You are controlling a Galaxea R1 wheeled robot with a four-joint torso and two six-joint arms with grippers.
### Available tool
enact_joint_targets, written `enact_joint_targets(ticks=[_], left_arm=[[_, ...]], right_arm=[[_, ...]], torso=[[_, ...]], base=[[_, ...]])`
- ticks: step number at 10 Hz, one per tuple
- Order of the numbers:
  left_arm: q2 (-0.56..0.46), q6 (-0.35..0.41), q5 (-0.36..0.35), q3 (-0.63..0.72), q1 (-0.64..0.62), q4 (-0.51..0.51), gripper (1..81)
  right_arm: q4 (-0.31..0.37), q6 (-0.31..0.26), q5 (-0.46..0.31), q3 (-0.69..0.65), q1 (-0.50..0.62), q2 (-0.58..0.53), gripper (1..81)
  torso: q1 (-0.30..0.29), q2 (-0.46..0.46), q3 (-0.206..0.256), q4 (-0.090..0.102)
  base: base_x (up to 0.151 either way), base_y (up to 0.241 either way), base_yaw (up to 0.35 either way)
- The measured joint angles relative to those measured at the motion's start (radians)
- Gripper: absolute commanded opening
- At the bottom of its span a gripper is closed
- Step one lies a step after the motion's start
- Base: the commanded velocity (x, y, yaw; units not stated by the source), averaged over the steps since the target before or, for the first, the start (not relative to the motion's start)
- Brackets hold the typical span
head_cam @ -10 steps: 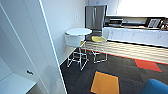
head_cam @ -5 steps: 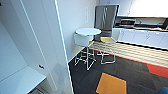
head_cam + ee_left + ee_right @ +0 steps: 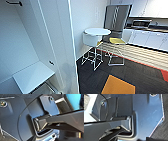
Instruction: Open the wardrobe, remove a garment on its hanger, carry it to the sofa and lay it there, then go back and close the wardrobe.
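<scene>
We're turning left beside the wardrobe [image 3: 50, 37], which fills the head view from about 9 o'clock round to 12: smooth matte white panels, an open door edge running tall and straight down the middle, and a flat white shelf [image 3: 33, 77] inside at roughly 8 o'clock. There's a short dark rail or hook [image 3: 14, 3] up at 11 o'clock (too blurry to call it more than that) and a small dark fitting [image 3: 51, 62] on the inner panel. Over at 2 o'clock sits a round white table [image 3: 97, 31] with a white shell chair [image 3: 92, 40] on thin wire legs, plus a yellow-seated stool [image 3: 117, 41], and behind them a shiny steel fridge [image 3: 117, 16] and white kitchen cabinets [image 3: 147, 38]. The floor is dark ribbed carpet [image 3: 140, 80] with an orange tile [image 3: 118, 86] at 5 o'clock and a pale striped band [image 3: 140, 53] along the counter. No readable writing anywhere. Wrist cameras give us mostly dark metal robot parts, with a patch of bright blue [image 3: 73, 100] in the left one. As for the jaws on either arm, we honestly can't tell how they stand.
</scene>
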Motion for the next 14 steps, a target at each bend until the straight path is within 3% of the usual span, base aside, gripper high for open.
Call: enact_joint_targets(ticks=[14], left_arm=[[0.059,0.000,0.000,-0.073,0.005,0.035,81.1]], right_arm=[[-0.001,0.000,-0.001,-0.001,-0.002,0.000,81.1]], torso=[[0.000,0.000,0.000,0.000]], base=[[0.000,0.000,0.253]])
